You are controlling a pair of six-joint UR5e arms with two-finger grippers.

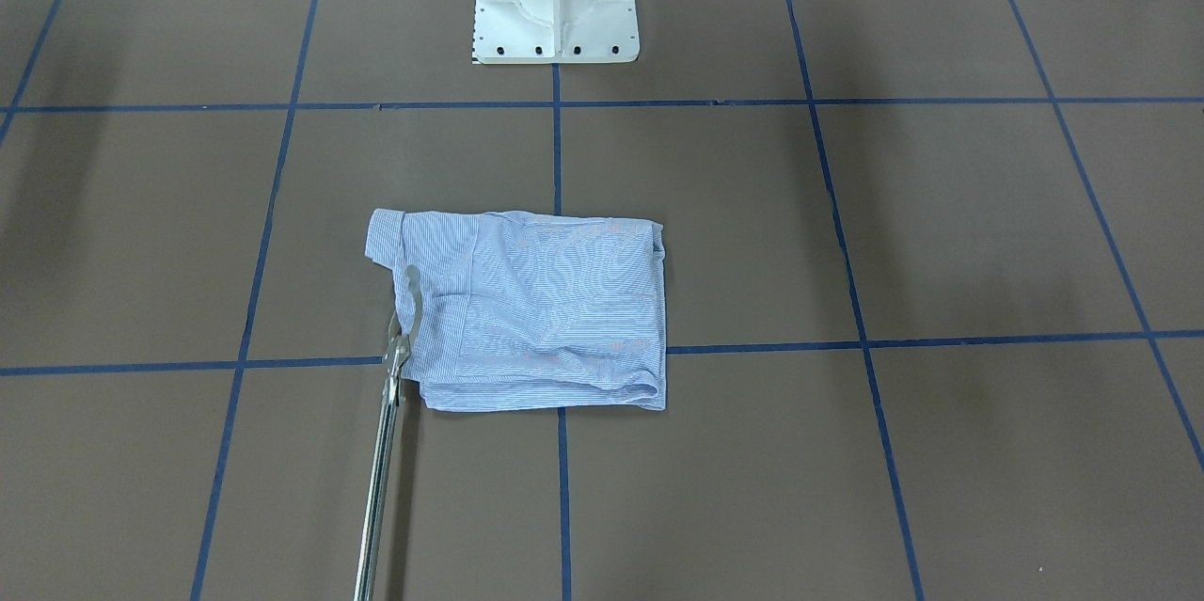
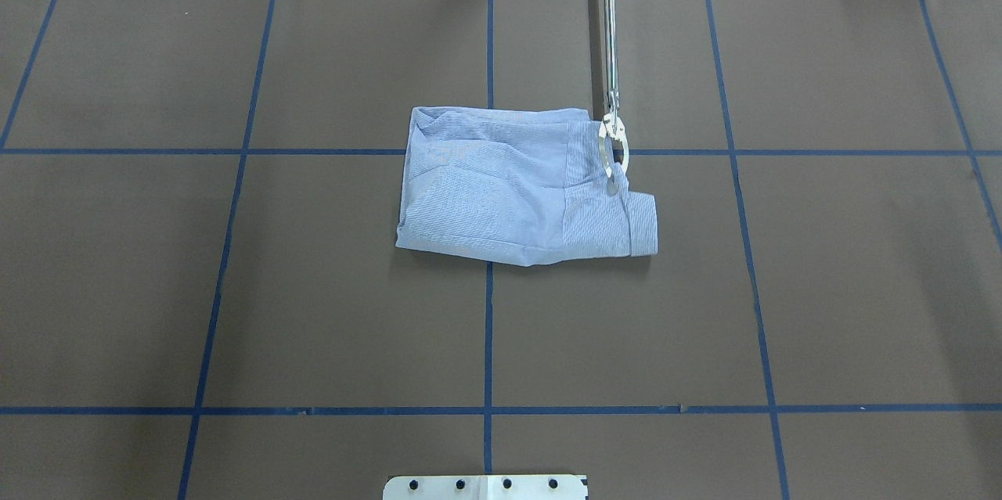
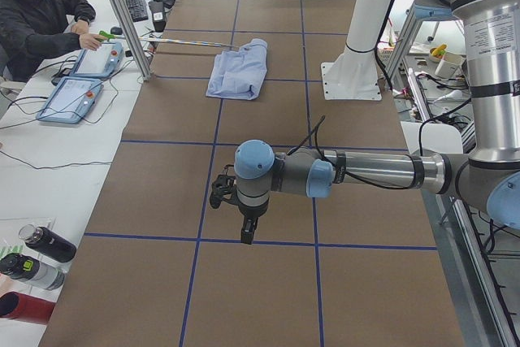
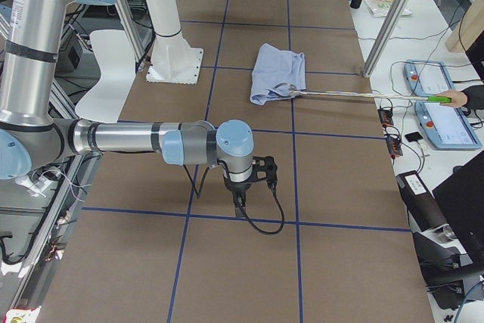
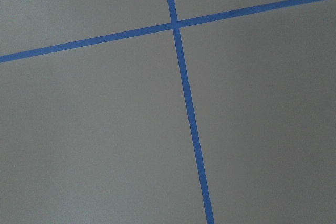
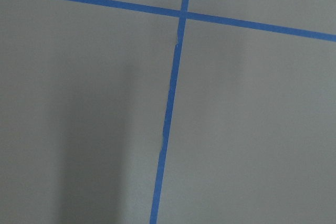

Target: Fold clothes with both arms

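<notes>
Looks finished: striped shirt [image 2: 501, 195] folded compact, well away from left gripper [image 3: 246, 240], right gripper [image 4: 240, 209]; grip state impossible to tell. Person's grabber claw [image 2: 612, 160] by cuff [image 2: 642, 224]. Next, probably: hold clear.

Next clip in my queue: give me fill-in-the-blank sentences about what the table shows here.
1. The striped shirt lies ___ into a compact rectangle on the table.
2. The long-handled grabber reaching the shirt's edge is held by a ___ seated beside the table.
3. The grid lines taped on the table are ___.
Missing words: folded; person; blue.
</notes>
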